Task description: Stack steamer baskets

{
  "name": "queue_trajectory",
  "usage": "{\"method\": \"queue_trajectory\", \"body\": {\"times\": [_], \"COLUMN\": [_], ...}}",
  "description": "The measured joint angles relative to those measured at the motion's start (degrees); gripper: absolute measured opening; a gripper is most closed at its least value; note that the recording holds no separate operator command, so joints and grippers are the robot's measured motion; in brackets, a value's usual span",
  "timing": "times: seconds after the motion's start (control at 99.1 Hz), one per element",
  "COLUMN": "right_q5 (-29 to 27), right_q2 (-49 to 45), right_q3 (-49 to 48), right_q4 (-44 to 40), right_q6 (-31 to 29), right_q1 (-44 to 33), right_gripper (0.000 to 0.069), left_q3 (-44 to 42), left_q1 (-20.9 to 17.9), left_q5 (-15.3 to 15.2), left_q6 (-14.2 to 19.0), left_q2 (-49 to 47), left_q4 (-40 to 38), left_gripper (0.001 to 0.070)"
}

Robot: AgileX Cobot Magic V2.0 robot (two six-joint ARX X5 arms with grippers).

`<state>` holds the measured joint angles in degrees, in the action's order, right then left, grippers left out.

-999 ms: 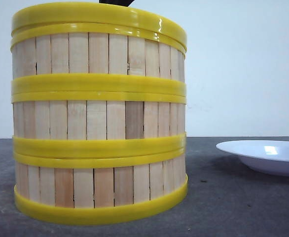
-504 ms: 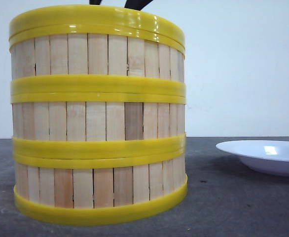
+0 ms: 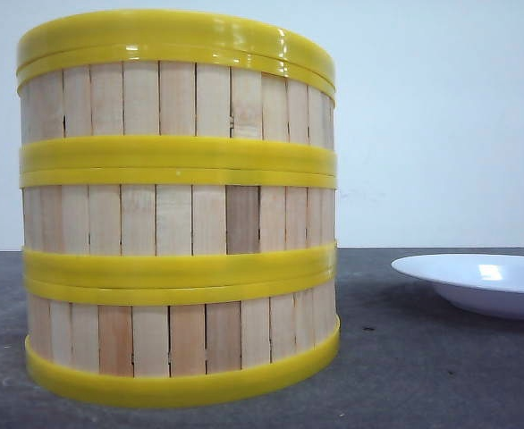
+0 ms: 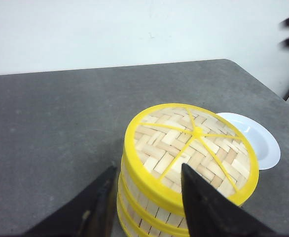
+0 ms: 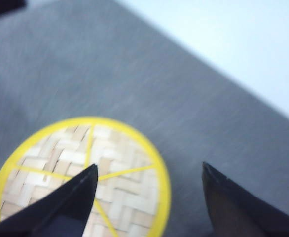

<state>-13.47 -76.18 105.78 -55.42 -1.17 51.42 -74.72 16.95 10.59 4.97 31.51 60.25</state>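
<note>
- The three round steamer baskets point(image 3: 178, 206), each walled with pale upright wooden slats between yellow plastic rims, stand stacked in one column at the left of the dark grey tabletop point(image 3: 423, 366), near the camera in the front view.
- The bottom basket rests on the tabletop; the middle one sits on it and the top one on that, rims touching all round.
- On top of the column lies a woven bamboo lid point(image 4: 196, 150) with a yellow rim and thin yellow spokes meeting at its centre; the front view shows only its yellow edge.
- The left hand point(image 4: 144, 197) hovers above the stack with its two black fingers point(image 4: 203, 207) spread apart, holding nothing.
- The right hand point(image 5: 147, 192) also hangs above the lid, its dark fingers point(image 5: 70, 197) wide apart and empty; this view is blurred.
- Neither hand shows in the front view.
- A shallow white round plate point(image 3: 481, 281) lies on the tabletop to the right of the stack, apart from it, and is cut off by the right edge of the front view.
</note>
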Motion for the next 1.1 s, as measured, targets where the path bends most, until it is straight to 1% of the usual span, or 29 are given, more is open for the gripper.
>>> {"method": "queue_trajectory", "body": {"times": [0.171,0.252,0.313,0.424,0.514,0.575,0.726,0.797,0.898,0.968,1.099], "right_q5": [-4.44,-6.21,-7.5,-10.67,-13.16,-13.73,-13.73,-13.73,-13.73,-13.53,-13.55], "right_q2": [8.72,12.39,15.32,21.68,28.13,32.5,44.02,48.96,53.11,54.34,55.04], "right_q3": [0.0,-0.52,-2.67,-10.36,-19.71,-26.36,-42.49,-48.85,-55.01,-56.96,-57.11], "right_q4": [-0.46,-1.33,-1.33,-0.96,1.33,2.73,4.83,4.81,4.74,4.46,5.53], "right_q6": [0.13,0.26,0.31,0.28,-0.5,-1.55,-5.22,-7.21,-9.97,-11.58,-13.07], "right_q1": [0.02,0.02,0.02,0.02,0.02,0.02,0.07,0.07,0.07,0.07,0.13], "right_gripper": [0.0411,0.0411,0.0411,0.0411,0.0411,0.0411,0.0411,0.0411,0.0411,0.0411,0.0411], "left_q3": [0.68,2.95,5.88,13.27,20.98,25.62,34.42,36.65,37.0,36.94,36.94], "left_q1": [0.0,0.0,0.0,0.0,0.0,0.0,0.0,0.0,0.0,0.0,0.0], "left_q5": [0.0,0.0,0.04,0.13,0.66,1.38,1.42,1.42,1.46,1.44,1.46], "left_q6": [-1.36,-2.58,-2.95,-3.43,-3.48,-3.48,-3.45,-3.26,-3.19,-2.8,-2.56], "left_q2": [-0.5,-2.14,-4.17,-9.55,-15.47,-19.12,-26.53,-29.24,-30.56,-30.56,-30.56], "left_q4": [-2.51,-3.65,-5.18,-9.27,-12.04,-12.28,-11.54,-11.43,-13.03,-13.9,-13.79], "left_gripper": [0.0235,0.0235,0.0235,0.0235,0.0235,0.0235,0.0235,0.0235,0.0235,0.0235,0.0235]}}
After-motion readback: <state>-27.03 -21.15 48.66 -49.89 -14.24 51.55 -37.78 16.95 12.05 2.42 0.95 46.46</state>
